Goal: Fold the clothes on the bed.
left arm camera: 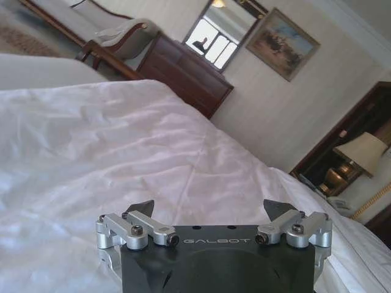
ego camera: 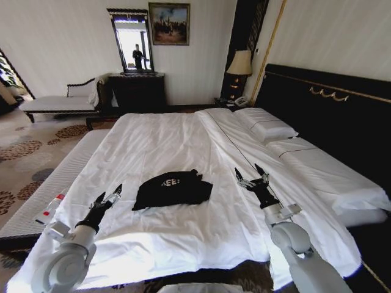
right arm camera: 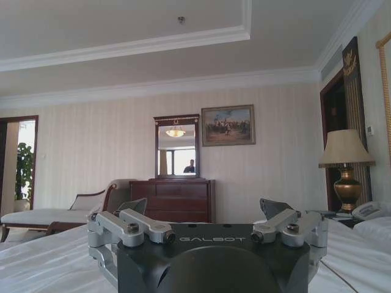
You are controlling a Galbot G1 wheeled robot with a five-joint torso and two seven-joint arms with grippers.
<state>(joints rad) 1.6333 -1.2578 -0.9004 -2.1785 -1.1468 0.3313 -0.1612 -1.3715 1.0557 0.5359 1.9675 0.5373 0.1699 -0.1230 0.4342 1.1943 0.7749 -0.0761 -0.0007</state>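
The clothes, one black T-shirt (ego camera: 173, 188) with white lettering, lie bunched in a compact heap on the white sheet of the bed (ego camera: 159, 140), toward the side nearest me. My left gripper (ego camera: 109, 196) hovers open over the sheet to the left of the shirt, apart from it. My right gripper (ego camera: 252, 178) hovers open to the right of the shirt, also apart from it. In the left wrist view the open left gripper (left arm camera: 209, 209) points along the rumpled sheet. In the right wrist view the open right gripper (right arm camera: 202, 205) faces the far wall, holding nothing.
White pillows (ego camera: 266, 126) lie by the black headboard (ego camera: 324, 101) on the right. A pale bench (ego camera: 52, 183) runs along the bed's left side. A dark dresser (ego camera: 137, 91) with a mirror, a chaise (ego camera: 55, 102) and a lamp (ego camera: 239, 64) stand by the far wall.
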